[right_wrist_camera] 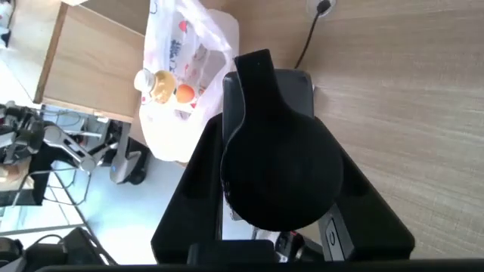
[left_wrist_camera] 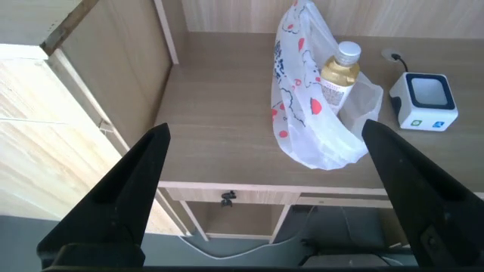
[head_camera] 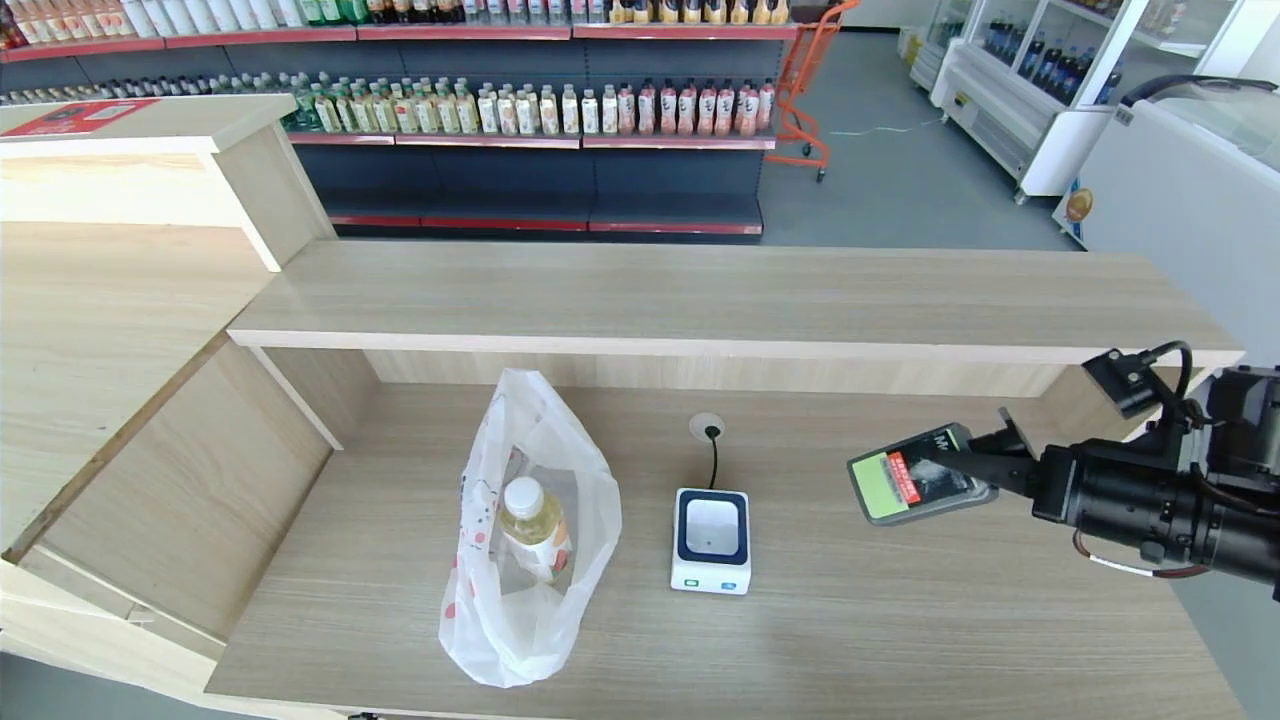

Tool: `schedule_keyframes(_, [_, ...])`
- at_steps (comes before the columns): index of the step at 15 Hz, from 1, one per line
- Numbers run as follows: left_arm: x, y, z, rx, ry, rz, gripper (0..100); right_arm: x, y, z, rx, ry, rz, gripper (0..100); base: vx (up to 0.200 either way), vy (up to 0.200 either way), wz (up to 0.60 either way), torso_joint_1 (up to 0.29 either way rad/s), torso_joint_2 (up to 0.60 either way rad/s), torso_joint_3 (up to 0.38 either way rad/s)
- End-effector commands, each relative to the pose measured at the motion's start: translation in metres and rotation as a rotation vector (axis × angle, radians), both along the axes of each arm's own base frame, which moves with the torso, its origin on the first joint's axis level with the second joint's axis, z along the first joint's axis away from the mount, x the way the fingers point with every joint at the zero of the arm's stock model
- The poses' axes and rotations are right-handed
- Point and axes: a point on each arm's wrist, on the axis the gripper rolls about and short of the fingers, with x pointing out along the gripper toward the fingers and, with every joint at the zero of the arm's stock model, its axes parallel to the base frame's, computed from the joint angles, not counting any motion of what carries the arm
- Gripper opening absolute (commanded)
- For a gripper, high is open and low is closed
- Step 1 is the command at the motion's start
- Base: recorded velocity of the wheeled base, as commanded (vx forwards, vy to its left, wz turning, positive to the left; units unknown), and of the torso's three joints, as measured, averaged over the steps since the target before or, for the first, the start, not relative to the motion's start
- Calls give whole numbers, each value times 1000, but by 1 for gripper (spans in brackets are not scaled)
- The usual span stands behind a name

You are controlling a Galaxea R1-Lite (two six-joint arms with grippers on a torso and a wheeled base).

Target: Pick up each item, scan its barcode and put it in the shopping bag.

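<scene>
your right gripper (head_camera: 965, 468) has its fingers clamped on a flat packet (head_camera: 890, 485) with a green and red label. it holds the packet tilted and off the counter (head_camera: 900, 620), with the label facing up, to the right of the barcode scanner (head_camera: 711, 540) and well apart from it. in the right wrist view the dark bulk of the gripper covers most of the scanner, so you cannot tell from there how the packet sits in the fingers.

the scanner sits flat near the middle of the counter with its window facing up. its cable (head_camera: 713, 455) runs back to a round port in the counter top.

the shopping bag (head_camera: 500, 620), white plastic with red spots, stands just left of the scanner, near it but not touching, with its mouth open upward. a bottle (head_camera: 530, 520) of yellowish drink with a white cap stands upright inside it.

your left gripper (left_wrist_camera: 265, 130) hangs out past the near edge of the counter, on the bag's side. its fingers (left_wrist_camera: 128, 196) are spread wide apart.

behind the counter's raised ledge (head_camera: 700, 290) you see store shelves (head_camera: 540, 110) lined with bottles.
</scene>
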Motion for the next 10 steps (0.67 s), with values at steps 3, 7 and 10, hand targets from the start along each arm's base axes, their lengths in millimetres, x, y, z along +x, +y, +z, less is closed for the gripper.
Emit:
schedule_keyframes(3, [0,0,0,0,-1,1,100,2,18,-27,-10,106,63,0,0,0,0,0,0,0])
schedule_keyframes(7, [0,0,0,-2,-1,1,100,-5,27,-47,-114,124,84,0,0,0,0,0,0,0])
schedule_keyframes(10, [0,0,0,-2,-1,1,100,8,30,-61,-151,119,110,0,0,0,0,0,0,0])
